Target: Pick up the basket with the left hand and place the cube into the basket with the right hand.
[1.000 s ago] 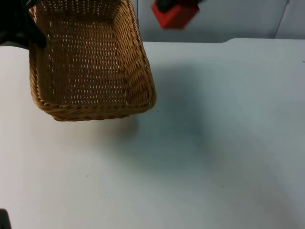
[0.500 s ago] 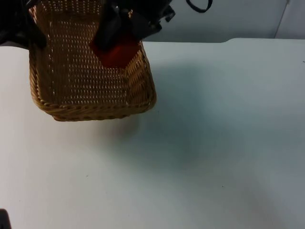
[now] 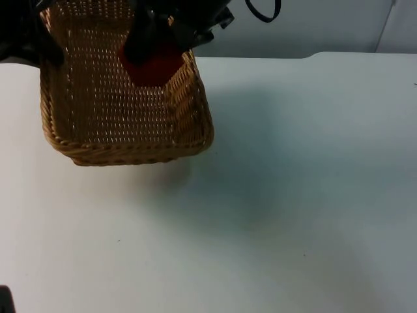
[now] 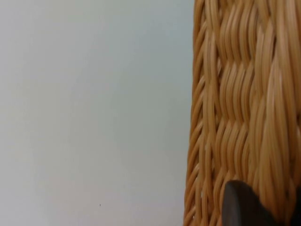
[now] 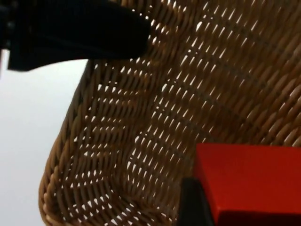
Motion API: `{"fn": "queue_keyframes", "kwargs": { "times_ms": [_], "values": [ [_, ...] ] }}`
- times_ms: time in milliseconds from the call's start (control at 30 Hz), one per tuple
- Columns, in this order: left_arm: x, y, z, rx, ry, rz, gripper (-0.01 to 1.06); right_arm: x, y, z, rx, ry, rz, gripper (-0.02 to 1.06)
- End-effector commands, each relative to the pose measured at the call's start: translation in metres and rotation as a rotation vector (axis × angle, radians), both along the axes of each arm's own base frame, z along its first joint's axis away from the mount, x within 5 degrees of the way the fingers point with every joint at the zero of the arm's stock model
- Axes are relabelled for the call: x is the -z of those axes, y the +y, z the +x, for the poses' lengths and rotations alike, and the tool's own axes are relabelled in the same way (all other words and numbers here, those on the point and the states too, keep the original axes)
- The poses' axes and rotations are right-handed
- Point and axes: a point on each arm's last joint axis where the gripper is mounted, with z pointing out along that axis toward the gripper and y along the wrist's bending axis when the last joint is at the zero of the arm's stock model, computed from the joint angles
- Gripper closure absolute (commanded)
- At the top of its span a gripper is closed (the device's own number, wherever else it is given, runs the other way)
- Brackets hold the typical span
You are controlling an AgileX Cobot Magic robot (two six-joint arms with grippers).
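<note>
The right tool (image 3: 156, 49) is inside the upper part of the basket (image 3: 124, 98) as the top view shows it, its black fingers closed on the red cube (image 3: 151, 65), which hangs from it above the woven floor near the basket's right-hand wall. In the right wrist view the cube (image 5: 249, 181) sits against a black fingertip (image 5: 193, 205), with the wicker floor and a curved inner corner of the basket (image 5: 141, 141) behind it; whether the cube touches the weave below cannot be told. The left tool (image 3: 39, 39) is at the basket's upper left rim in the top view, dark against the wicker, clamped on the rim. In the left wrist view one of its black fingertips (image 4: 242, 207) lies right against the outside of the basket's plaited wall (image 4: 244, 108), with the white surface (image 4: 94, 113) beside it. The basket is rectangular, honey-coloured, and tilted, its near end lower in the top view and casting a soft shadow on the surface (image 3: 273, 195) beneath and to its right, so it appears lifted off the surface. Behind the surface stands the grey partition wall (image 3: 326, 26).
</note>
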Motion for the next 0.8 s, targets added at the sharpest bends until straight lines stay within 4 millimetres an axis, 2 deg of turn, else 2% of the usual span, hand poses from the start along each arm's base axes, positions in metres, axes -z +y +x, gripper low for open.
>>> {"fn": "queue_keyframes", "kwargs": {
  "times_ms": [0, 33, 100, 133, 500, 567, 633, 667, 700, 767],
  "values": [
    [-0.010, 0.000, 0.002, -0.024, -0.033, -0.021, 1.05, 0.006, 0.002, 0.004, 0.046, 0.006, 0.011, 0.62],
    [-0.010, 0.000, 0.002, -0.024, -0.033, -0.021, 1.05, 0.006, 0.002, 0.004, 0.046, 0.006, 0.011, 0.62],
    [-0.010, 0.000, 0.002, -0.024, -0.033, -0.021, 1.05, 0.012, 0.002, 0.006, 0.084, 0.022, 0.005, 0.44],
    [-0.010, 0.000, 0.002, -0.024, -0.033, -0.021, 1.05, 0.014, 0.002, 0.007, 0.100, 0.026, 0.004, 0.39],
    [-0.010, 0.000, 0.002, -0.024, -0.033, -0.021, 1.05, 0.010, 0.004, 0.012, 0.135, -0.015, 0.038, 0.38],
    [-0.010, 0.000, 0.002, -0.024, -0.033, -0.021, 1.05, -0.009, 0.003, 0.016, 0.134, -0.056, 0.069, 0.39],
    [-0.010, 0.000, 0.002, -0.024, -0.033, -0.021, 1.05, -0.042, -0.004, 0.021, 0.153, -0.130, 0.123, 0.49],
    [-0.010, 0.000, 0.002, -0.024, -0.033, -0.021, 1.05, -0.042, -0.004, 0.021, 0.153, -0.130, 0.123, 0.49],
    [-0.010, 0.000, 0.002, -0.024, -0.033, -0.021, 1.05, -0.064, -0.010, 0.023, 0.162, -0.181, 0.155, 0.62],
    [-0.010, 0.000, 0.002, -0.024, -0.033, -0.021, 1.05, -0.108, -0.030, 0.026, 0.180, -0.288, 0.199, 0.96]
  ]
}}
